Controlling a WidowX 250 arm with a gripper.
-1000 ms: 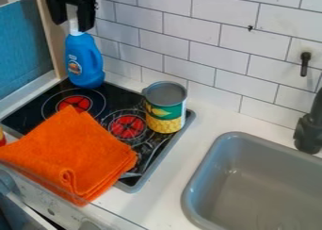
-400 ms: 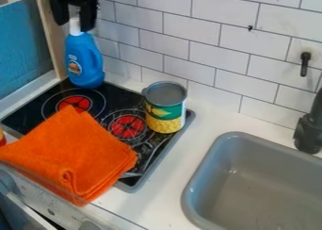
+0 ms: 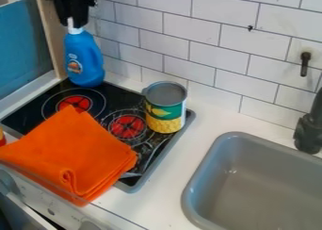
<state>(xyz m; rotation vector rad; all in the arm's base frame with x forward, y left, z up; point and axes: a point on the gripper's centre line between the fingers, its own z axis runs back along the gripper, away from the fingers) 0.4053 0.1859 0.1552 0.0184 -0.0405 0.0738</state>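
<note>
The black gripper [image 3: 73,21] hangs down at the upper left, shut on the white top of a blue bottle [image 3: 85,59]. The bottle stands upright at the back left corner of the black stove [image 3: 116,98]. To its right, near the stove's right edge, is an open can [image 3: 165,112] with a green and yellow label. A folded orange cloth [image 3: 72,153] lies over the front left part of the stove.
A grey sink [image 3: 252,186] is set into the counter [image 3: 165,184] at the right, with a black faucet [image 3: 309,130] beside it. A white tiled wall [image 3: 213,59] rises behind. A red object [image 3: 3,138] shows at the left edge.
The gripper's fingers were apart on either side of the bottle's white top and have now closed on it. The bottle has shifted very slightly; the can and cloth have not moved.
</note>
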